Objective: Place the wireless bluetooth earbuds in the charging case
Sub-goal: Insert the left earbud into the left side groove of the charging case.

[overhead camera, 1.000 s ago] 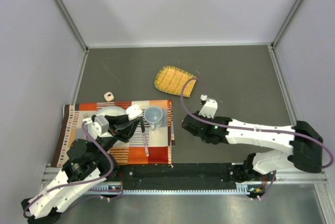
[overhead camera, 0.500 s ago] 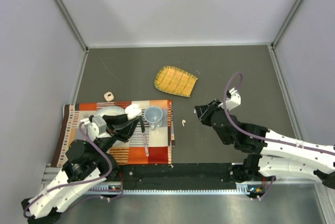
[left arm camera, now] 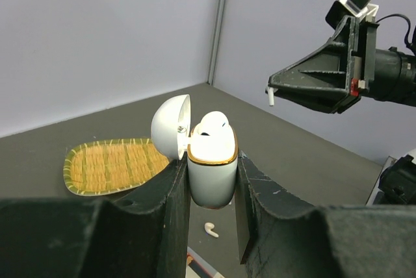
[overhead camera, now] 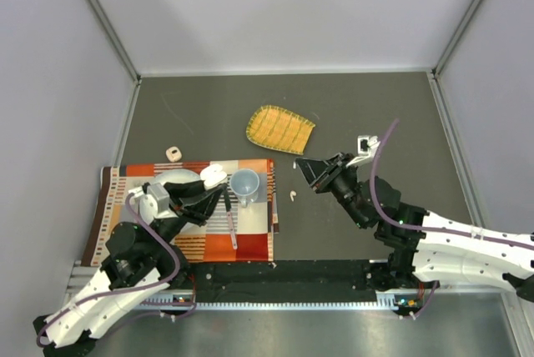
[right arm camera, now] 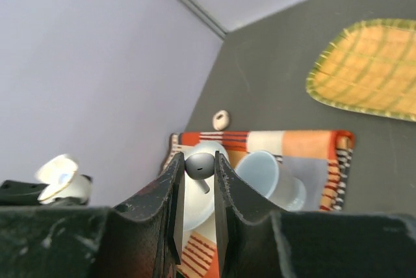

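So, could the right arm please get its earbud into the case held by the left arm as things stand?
Probably yes: the case is held upright, lid open, one slot seemingly free, and nothing lies between it and the earbud in the right pincer.

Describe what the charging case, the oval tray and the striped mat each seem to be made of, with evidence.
Charging case: glossy white plastic, probably; light glints off it, and a gold-coloured rim rings the opening.
Oval tray: woven straw or bamboo, judging by its criss-cross yellow weave.
Striped mat: likely cloth; flat, matte, printed orange and brown.
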